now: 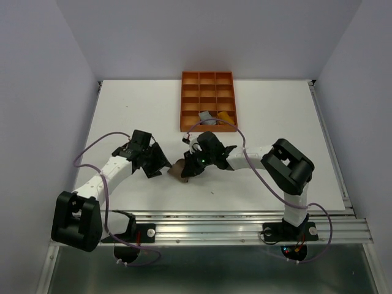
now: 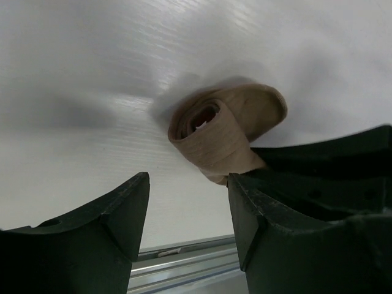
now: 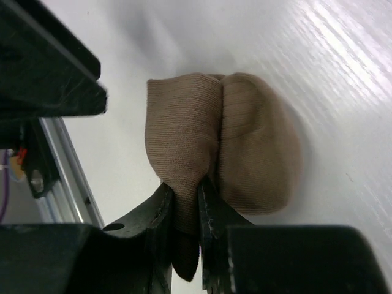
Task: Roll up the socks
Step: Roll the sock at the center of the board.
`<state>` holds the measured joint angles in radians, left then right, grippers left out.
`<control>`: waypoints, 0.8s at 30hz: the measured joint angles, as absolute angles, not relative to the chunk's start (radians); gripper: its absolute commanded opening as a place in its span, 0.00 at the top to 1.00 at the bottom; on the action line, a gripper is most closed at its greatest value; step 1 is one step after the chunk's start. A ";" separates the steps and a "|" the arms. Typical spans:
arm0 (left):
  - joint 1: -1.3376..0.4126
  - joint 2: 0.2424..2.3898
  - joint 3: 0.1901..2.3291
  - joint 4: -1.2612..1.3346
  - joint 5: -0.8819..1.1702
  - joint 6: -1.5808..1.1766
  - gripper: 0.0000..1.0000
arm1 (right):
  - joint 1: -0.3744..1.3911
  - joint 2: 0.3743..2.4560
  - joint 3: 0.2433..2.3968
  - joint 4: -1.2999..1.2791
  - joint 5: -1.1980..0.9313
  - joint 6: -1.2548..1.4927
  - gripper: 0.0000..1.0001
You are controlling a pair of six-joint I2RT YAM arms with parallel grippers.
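A taupe-brown sock (image 1: pixel 179 171), rolled into a bundle, lies on the white table between my two grippers. My right gripper (image 1: pixel 191 168) is shut on a fold of the sock (image 3: pixel 245 141), with the cloth pinched between its fingers (image 3: pixel 185 193). Just left of the bundle my left gripper (image 1: pixel 160 162) stands open. In the left wrist view the roll's open end (image 2: pixel 223 131) faces me beyond the spread fingers (image 2: pixel 187 184), and the right-hand finger's tip is above the sock. A grey sock (image 1: pixel 207 117) and a mustard-yellow sock (image 1: pixel 225 116) sit in the tray.
The orange compartmented tray (image 1: pixel 182 104) stands at the back centre of the table. The metal rail (image 1: pixel 245 226) runs along the near edge, under the arm bases. Purple cables loop beside both arms.
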<state>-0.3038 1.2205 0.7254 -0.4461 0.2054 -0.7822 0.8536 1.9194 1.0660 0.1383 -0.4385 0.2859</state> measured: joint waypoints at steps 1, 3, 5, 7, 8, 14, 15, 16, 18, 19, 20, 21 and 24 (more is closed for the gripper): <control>-0.304 1.215 0.712 -0.434 0.218 -0.782 0.32 | 0.831 1.933 1.067 0.145 -0.484 0.323 0.99; -0.306 1.207 0.689 -0.401 0.244 -0.778 0.30 | 0.791 1.956 1.072 0.150 -0.548 0.369 0.99; -0.306 1.201 0.668 -0.358 0.270 -0.777 0.30 | 0.756 1.985 1.085 0.144 -0.611 0.414 0.99; -0.307 1.199 0.651 -0.323 0.292 -0.777 0.30 | 0.736 2.009 1.102 0.130 -0.654 0.450 0.99; -0.307 1.199 0.641 -0.300 0.307 -0.777 0.30 | 0.729 2.016 1.107 0.122 -0.666 0.464 0.99; -0.312 1.215 0.610 -0.210 0.348 -0.775 0.27 | 0.713 2.041 1.156 0.042 -0.678 0.522 0.97; -0.314 1.224 0.607 -0.193 0.354 -0.775 0.28 | 0.712 2.047 1.168 0.028 -0.683 0.528 0.97; -0.315 1.234 0.604 -0.181 0.358 -0.775 0.28 | 0.712 2.057 1.181 0.014 -0.691 0.535 0.96; -0.318 1.262 0.603 -0.156 0.363 -0.773 0.28 | 0.709 2.073 1.204 -0.013 -0.707 0.553 0.91; -0.319 1.275 0.602 -0.150 0.363 -0.772 0.28 | 0.705 2.082 1.213 -0.025 -0.717 0.563 0.91; -0.319 1.285 0.602 -0.146 0.363 -0.770 0.28 | 0.704 2.083 1.215 -0.028 -0.719 0.569 0.91; -0.319 1.294 0.602 -0.142 0.363 -0.768 0.29 | 0.699 2.088 1.221 -0.036 -0.723 0.578 0.91; -0.319 1.324 0.599 -0.128 0.363 -0.765 0.30 | 0.694 2.097 1.232 -0.053 -0.728 0.601 0.91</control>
<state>-0.3191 1.3235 0.5987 -0.1280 0.3630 -0.7654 0.6937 2.0972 1.2324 -0.0532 -0.7284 0.6006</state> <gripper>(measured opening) 0.712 0.207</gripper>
